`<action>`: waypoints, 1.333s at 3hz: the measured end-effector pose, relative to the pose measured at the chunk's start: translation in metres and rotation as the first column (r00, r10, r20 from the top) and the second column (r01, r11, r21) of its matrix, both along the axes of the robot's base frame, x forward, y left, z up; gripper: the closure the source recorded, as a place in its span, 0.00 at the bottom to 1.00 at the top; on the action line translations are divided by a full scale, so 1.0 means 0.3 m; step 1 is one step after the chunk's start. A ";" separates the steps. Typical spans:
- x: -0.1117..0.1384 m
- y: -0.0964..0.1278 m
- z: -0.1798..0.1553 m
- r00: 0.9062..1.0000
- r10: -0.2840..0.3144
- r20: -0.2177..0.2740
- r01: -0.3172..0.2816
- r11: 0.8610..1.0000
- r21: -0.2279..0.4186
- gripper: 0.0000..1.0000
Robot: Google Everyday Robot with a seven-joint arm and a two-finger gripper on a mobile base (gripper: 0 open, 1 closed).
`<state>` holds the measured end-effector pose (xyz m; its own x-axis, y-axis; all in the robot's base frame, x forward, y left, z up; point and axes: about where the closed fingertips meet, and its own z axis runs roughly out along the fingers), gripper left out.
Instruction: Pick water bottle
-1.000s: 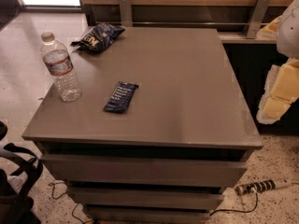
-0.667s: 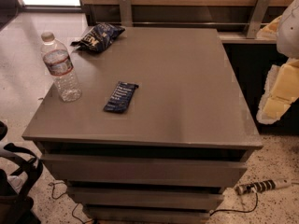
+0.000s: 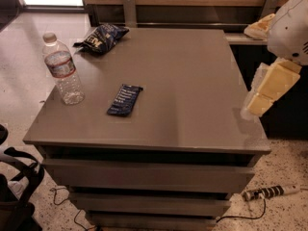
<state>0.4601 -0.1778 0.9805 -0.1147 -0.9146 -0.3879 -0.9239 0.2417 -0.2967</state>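
Observation:
The water bottle [image 3: 62, 69] is clear ribbed plastic with a white cap and a white-and-red label band. It stands upright near the left edge of the grey table [image 3: 192, 105]. My gripper [image 3: 267, 90], with yellowish pads on a white arm, hangs at the table's right edge. It is far to the right of the bottle and touches nothing.
A dark blue snack bar packet [image 3: 124, 99] lies flat right of the bottle. A dark chip bag [image 3: 102, 37] lies at the back left. Drawers sit below the tabletop. A power strip [image 3: 269, 192] lies on the floor at right, and a black object [image 3: 17, 186] stands at lower left.
My gripper has shifted a little left, toward the table's right edge. The bottle and the packets have not moved.

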 end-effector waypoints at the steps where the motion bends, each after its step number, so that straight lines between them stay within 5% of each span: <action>1: 0.080 0.134 -0.003 0.997 0.046 0.063 -0.054 0.989 0.138 0.00; 2: 0.185 0.281 -0.019 0.991 0.092 0.099 -0.115 0.958 0.263 0.00; 4: 0.313 0.498 -0.094 0.980 0.166 0.113 -0.199 0.865 0.460 0.00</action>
